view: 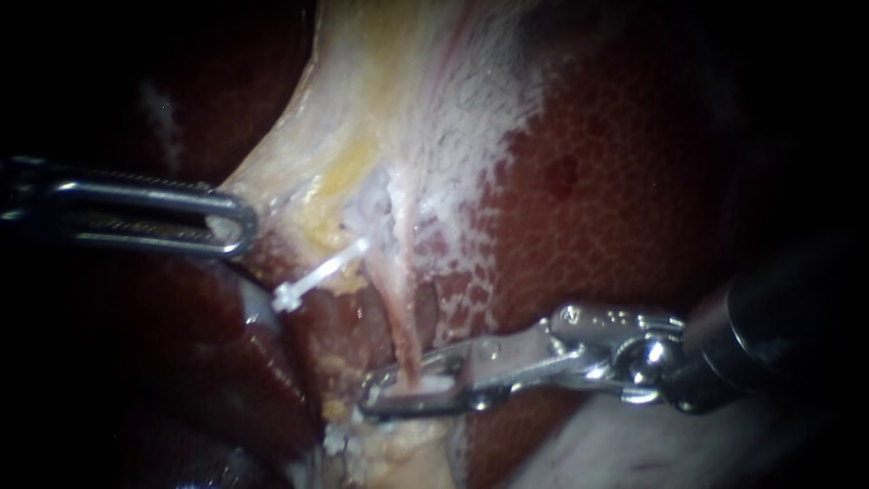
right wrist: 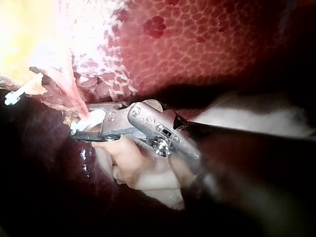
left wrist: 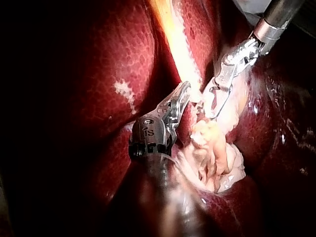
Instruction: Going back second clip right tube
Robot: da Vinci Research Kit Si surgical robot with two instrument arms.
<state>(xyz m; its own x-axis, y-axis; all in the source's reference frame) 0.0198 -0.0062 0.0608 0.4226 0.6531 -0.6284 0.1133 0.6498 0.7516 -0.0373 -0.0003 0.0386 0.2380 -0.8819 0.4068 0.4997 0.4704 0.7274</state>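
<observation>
A: Left instrument [view: 231,226]?
B: It comes in from the left. Its jaws lie together, clamped on the edge of the pale tissue [view: 362,118], which stretches toward it.

A: Right instrument [view: 385,394]?
B: Its shaft enters from the right, low across the liver [view: 625,181]. The jaws stand a narrow gap apart, one on each side of the pink tube [view: 405,326].

A: Where is the clip [view: 433,386]?
B: It is white and sits between those jaws, on the pink tube's lower end. In the right wrist view it lies against one jaw, with a dark gap to the other. Whether it has fully closed on the tube cannot be told.

A: Anything else on the tissue?
B: A second white clip [view: 312,279] sits higher up, beside the pink tube on the left instrument's side and well apart from the right instrument. It lies near the left instrument's tip but does not touch it.
</observation>
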